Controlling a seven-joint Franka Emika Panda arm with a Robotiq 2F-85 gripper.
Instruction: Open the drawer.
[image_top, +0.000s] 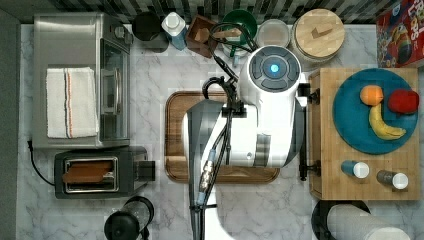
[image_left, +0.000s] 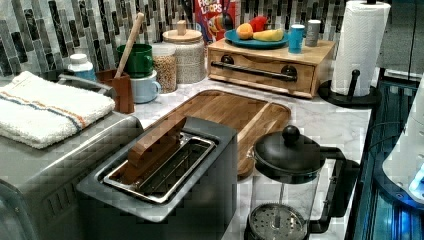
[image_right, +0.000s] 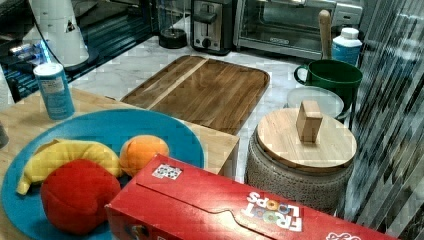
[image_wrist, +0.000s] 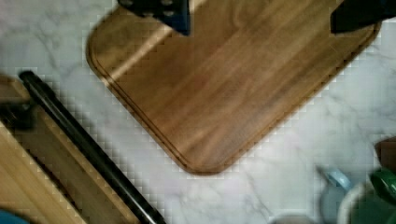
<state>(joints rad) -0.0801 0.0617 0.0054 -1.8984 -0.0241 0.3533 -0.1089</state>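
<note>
a marble kitchen surface (image_top: 150, 75) backed by striped tile, crowded with appliances and jars. the gripper (image_wrist: 261, 18), seen from the wrist camera as two dark fingers set wide apart with nothing between them, hangs over the dark wooden tray (image_wrist: 224, 88) that lies in the middle of the surface; in the top view the white arm (image_top: 260, 115) covers much of that tray. just beyond the tray's rounded corner, in the wrist view, runs the long black bar handle (image_wrist: 88, 149) of the drawer (image_left: 260, 72), apart from the fingers and untouched. the drawer sits in a small bamboo cabinet (image_top: 330, 165) at the surface's edge on the top view's right, and in the left view its front looks flush with the cabinet, so it appears closed. on the cabinet top rest a blue plate (image_top: 350, 130) with toy fruit and two small shakers. a toaster (image_top: 100, 172) and toaster oven (image_top: 75, 80) line the opposite edge. judged from this, the task is barely begun: the approach to the handle, the grasp and the pull outward are all left to do.
</note>
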